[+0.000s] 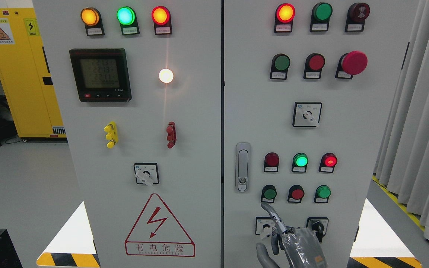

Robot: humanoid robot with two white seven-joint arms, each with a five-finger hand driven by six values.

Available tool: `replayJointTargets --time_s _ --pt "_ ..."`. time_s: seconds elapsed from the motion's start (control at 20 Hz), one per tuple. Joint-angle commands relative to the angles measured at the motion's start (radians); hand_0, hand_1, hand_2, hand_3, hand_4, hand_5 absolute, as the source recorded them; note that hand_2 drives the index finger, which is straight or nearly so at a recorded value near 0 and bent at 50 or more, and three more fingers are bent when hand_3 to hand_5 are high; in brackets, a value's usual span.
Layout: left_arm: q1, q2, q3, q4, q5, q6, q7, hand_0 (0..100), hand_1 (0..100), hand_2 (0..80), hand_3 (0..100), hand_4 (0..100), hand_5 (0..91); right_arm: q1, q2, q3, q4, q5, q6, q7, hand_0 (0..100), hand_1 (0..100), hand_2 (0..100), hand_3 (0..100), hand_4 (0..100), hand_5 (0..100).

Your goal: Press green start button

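Note:
A grey control cabinet has a row of push buttons low on its right door: a green button, a red button and another green button. My right hand comes up from the bottom edge just below this row. Its index finger is stretched out, and its tip is just under the left green button, apart from it by a small gap. The other fingers are curled and hold nothing. A third green button sits high on the same door. The left hand does not show.
Above the button row are three lamps, the middle one a lit green lamp. A door handle is left of the buttons, and two rotary switches are partly behind my hand. A red mushroom stop button is upper right. Curtains hang at the right.

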Motion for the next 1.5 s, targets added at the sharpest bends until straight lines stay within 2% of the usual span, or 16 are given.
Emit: replayJointTargets --time_s 0.0,1.45 --pt "0.000 0.000 -0.001 0.000 -0.001 0.001 -0.001 12 56 0.0 0 0 0.0 -0.029 0.028 -0.008 0.036 0.027 0.006 -0.003 64 84 0 96 100 100" --pt "0.000 0.001 0.000 0.000 0.000 0.001 -0.001 12 56 0.0 0 0 0.0 -0.064 0.028 -0.050 0.110 -0.014 0.012 0.000 75 86 0 96 100 100"
